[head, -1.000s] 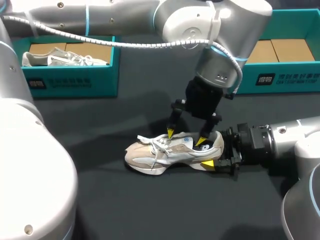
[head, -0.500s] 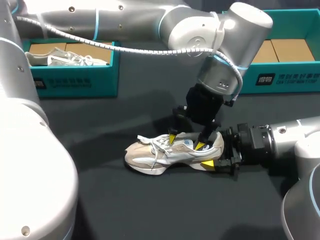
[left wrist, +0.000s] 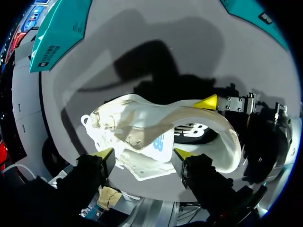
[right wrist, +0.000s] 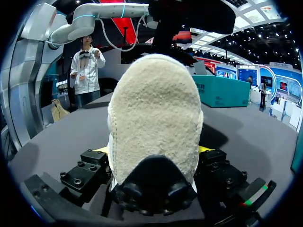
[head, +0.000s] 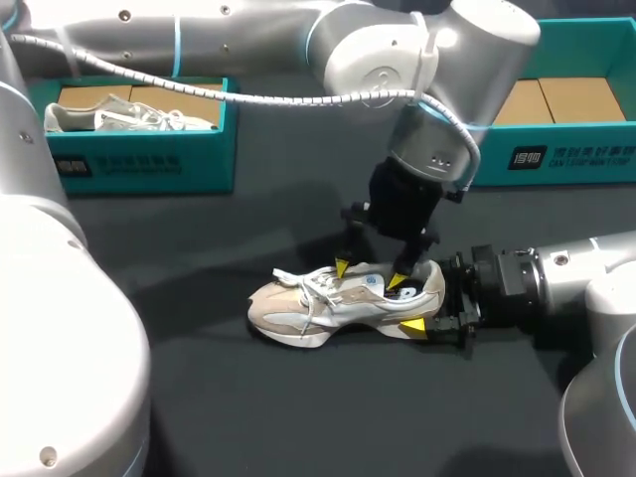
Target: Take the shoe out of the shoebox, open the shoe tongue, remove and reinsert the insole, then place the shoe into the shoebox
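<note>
The shoe is lying on its sole on the table, toe pointing left. The right gripper is clamping its heel from both sides. The left gripper is hanging over it, jaws spread wide, with one tip at the laces and the other inside the opening. The tongue is sitting between them.

Behind the shoe, the left shoebox and right shoebox carry black front print, too small to read; inside the shoe, a white logo.
</note>
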`<action>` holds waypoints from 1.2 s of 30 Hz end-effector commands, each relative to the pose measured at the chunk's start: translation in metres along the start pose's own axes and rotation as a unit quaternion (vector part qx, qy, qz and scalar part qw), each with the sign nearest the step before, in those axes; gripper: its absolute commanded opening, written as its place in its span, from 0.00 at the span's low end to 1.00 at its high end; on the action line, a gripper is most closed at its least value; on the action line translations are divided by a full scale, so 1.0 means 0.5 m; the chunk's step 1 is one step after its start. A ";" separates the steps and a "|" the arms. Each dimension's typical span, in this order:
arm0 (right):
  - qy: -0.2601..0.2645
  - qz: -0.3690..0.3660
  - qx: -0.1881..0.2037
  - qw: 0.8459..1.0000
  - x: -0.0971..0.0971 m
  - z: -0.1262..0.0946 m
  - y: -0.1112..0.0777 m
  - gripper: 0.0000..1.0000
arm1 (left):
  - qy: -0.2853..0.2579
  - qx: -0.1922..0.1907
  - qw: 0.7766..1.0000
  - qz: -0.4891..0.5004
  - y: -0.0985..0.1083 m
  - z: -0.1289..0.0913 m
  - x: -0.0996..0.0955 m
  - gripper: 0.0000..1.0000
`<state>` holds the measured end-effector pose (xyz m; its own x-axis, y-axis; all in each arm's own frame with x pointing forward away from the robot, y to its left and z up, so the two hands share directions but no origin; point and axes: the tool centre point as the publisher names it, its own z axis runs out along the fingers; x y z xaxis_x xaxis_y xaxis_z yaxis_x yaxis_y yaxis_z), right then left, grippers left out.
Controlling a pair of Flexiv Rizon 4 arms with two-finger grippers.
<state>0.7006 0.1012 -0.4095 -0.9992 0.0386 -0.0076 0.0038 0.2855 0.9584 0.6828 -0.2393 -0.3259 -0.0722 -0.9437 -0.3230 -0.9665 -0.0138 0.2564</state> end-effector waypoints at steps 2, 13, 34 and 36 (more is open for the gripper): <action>0.000 0.000 0.002 1.000 0.002 -0.002 0.003 0.00 | -0.014 -0.008 1.000 0.002 -0.011 0.014 0.037 0.78; 0.000 0.000 0.002 1.000 0.002 -0.002 0.003 0.00 | -0.044 -0.042 0.998 0.000 -0.009 0.038 0.006 0.59; 0.000 0.000 0.002 1.000 0.002 -0.002 0.003 0.00 | -0.056 -0.037 0.997 0.025 0.016 0.017 -0.051 0.42; 0.000 0.000 0.002 1.000 0.002 -0.002 0.003 0.00 | -0.063 -0.030 0.997 0.027 0.009 0.014 -0.044 0.42</action>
<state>0.7006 0.1016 -0.4091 -0.9992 0.0383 -0.0078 0.0035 0.2851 0.9585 0.6770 -0.2137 -0.3258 -0.1551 -0.8989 -0.4097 -0.9422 0.0100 0.3348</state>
